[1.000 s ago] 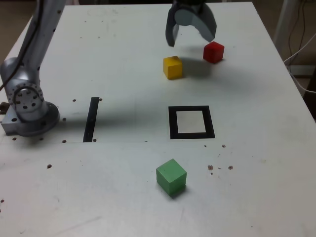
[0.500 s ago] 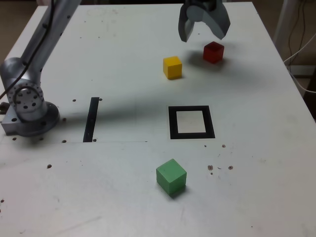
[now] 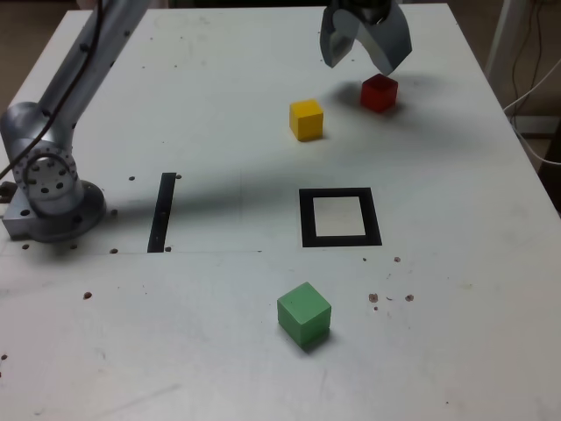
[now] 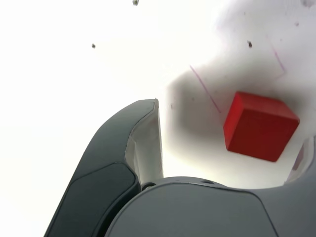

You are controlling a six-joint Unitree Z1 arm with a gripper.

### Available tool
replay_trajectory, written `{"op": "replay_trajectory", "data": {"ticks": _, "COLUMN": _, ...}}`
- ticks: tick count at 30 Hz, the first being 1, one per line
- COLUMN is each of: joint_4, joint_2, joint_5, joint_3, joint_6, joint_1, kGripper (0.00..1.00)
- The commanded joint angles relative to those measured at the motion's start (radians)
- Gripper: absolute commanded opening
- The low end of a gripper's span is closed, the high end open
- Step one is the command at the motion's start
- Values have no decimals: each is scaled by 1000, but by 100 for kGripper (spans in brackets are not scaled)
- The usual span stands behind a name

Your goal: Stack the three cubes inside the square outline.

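1. The gripper (image 3: 365,57) is hanging over the far side of the table (image 3: 219,351) with its jaws spread wide apart and nothing between them; it is sitting just above and a little to the exterior view's left of the red cube (image 3: 379,92).
2. In the wrist view the red cube (image 4: 259,126) is lying on the table between the dark jaws, touching neither; one finger (image 4: 118,163) is showing clearly, the other only as an edge at the frame's border.
3. The yellow cube (image 3: 306,119) is resting near the red one, to its left in the exterior view and slightly nearer the camera; the two are apart, not touching.
4. The square outline (image 3: 339,217) is lying in the middle of the table with its white centre bare – no cube is inside it.
5. The green cube (image 3: 304,313) is sitting on the near side, well apart from the other two, just nearer than the outline and to its left in the exterior view.
6. A thin black strip (image 3: 162,211) is lying to the outline's left in the exterior view; the arm's base (image 3: 48,189) is standing beyond it at the table's left edge.
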State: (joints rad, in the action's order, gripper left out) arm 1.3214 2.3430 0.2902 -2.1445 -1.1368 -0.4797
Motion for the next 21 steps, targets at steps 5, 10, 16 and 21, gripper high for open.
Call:
{"op": "replay_trajectory", "data": {"ticks": 5, "joint_4": 4, "joint_2": 40, "joint_5": 8, "joint_3": -46, "joint_6": -9, "joint_1": 18, "kGripper": 99}}
{"op": "replay_trajectory", "data": {"ticks": 10, "joint_4": 24, "joint_2": 66, "joint_5": 6, "joint_3": -84, "joint_6": -8, "joint_1": 44, "kGripper": 97}}
{"op": "replay_trajectory", "data": {"ticks": 16, "joint_4": 49, "joint_2": 92, "joint_5": 8, "joint_3": -111, "joint_6": 4, "joint_1": 72, "kGripper": 94}}
{"op": "replay_trajectory", "data": {"ticks": 21, "joint_4": 56, "joint_2": 112, "joint_5": 9, "joint_3": -111, "joint_6": 21, "joint_1": 82, "kGripper": 89}}
